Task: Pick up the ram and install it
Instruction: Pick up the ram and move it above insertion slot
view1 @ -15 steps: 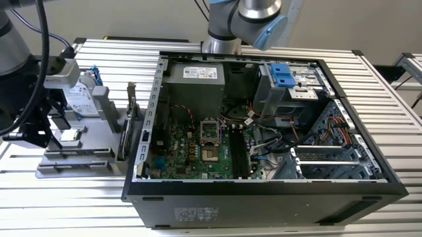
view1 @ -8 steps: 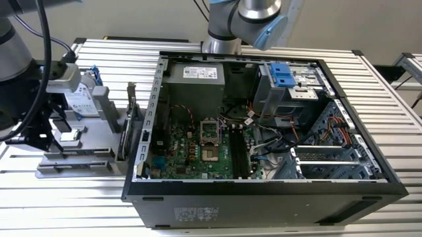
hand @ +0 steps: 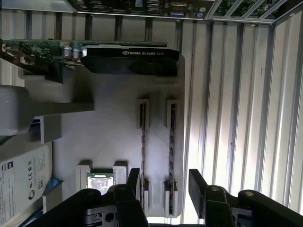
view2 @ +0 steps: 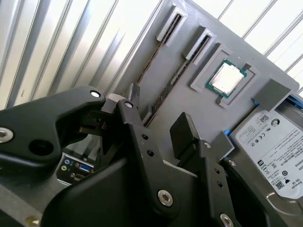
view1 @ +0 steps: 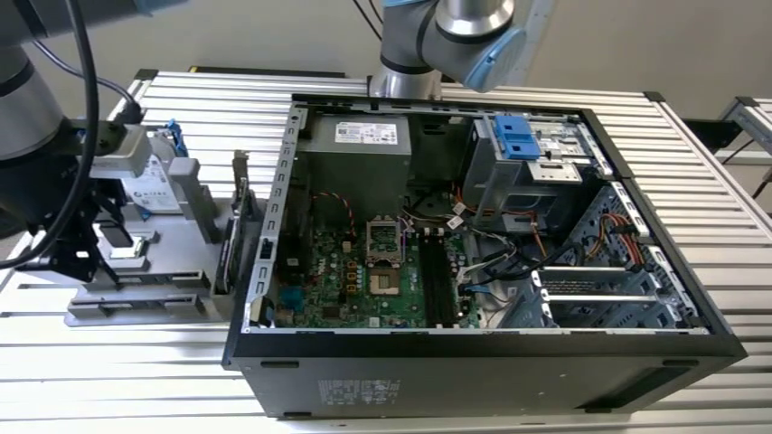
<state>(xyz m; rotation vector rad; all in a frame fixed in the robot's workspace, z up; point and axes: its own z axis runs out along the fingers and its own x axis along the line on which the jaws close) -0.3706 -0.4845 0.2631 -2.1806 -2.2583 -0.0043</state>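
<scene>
The ram stands on edge in one of two narrow slots of a grey fixture tray, with a second thin board in the slot beside it. In the second wrist view the same ram runs along its slot. My gripper hangs open above the near end of these slots, its black fingers apart and holding nothing. In the second wrist view the gripper is likewise open over the tray. In the exterior view the gripper is over the tray, at the exterior view's left of the computer case.
The open computer case lies on the slatted metal table, with long black motherboard slots inside. The tray also holds a processor, a hard drive and an upright graphics card. Cables hang along the arm.
</scene>
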